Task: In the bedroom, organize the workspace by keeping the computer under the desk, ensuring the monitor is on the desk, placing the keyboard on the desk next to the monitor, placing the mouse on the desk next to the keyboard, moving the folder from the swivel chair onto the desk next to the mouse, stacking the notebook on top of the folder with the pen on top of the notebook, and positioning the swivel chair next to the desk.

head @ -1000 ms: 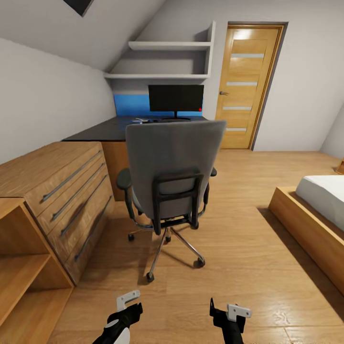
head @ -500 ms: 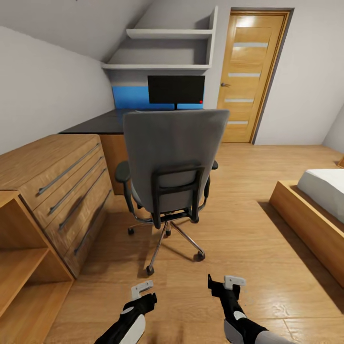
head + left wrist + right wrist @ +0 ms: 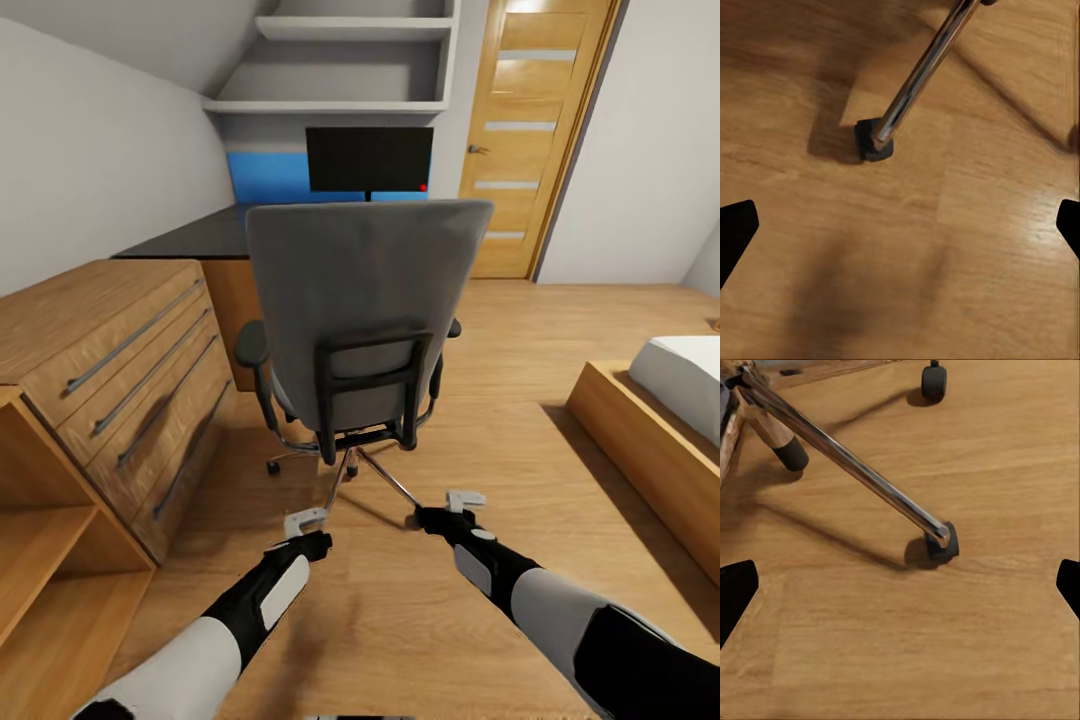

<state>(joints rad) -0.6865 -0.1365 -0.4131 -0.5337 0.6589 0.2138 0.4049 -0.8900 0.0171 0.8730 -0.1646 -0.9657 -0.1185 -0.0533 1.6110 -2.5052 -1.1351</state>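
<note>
No writing reads anywhere. The chair (image 3: 365,320) stands back-on before the desk (image 3: 200,235) and monitor (image 3: 369,159). Both the left gripper (image 3: 308,532) and right gripper (image 3: 448,508) hang spread wide, holding nothing.

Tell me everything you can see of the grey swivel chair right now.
The grey upholstered swivel chair stands upright on the light oak plank floor with its tall back toward the camera, hiding its seat. It has a black frame bracket low on the back, black armrests and a chrome star base on black castors. It stands in front of the glossy black desk, beside the oak drawer cabinet. Nothing grips it.
</note>
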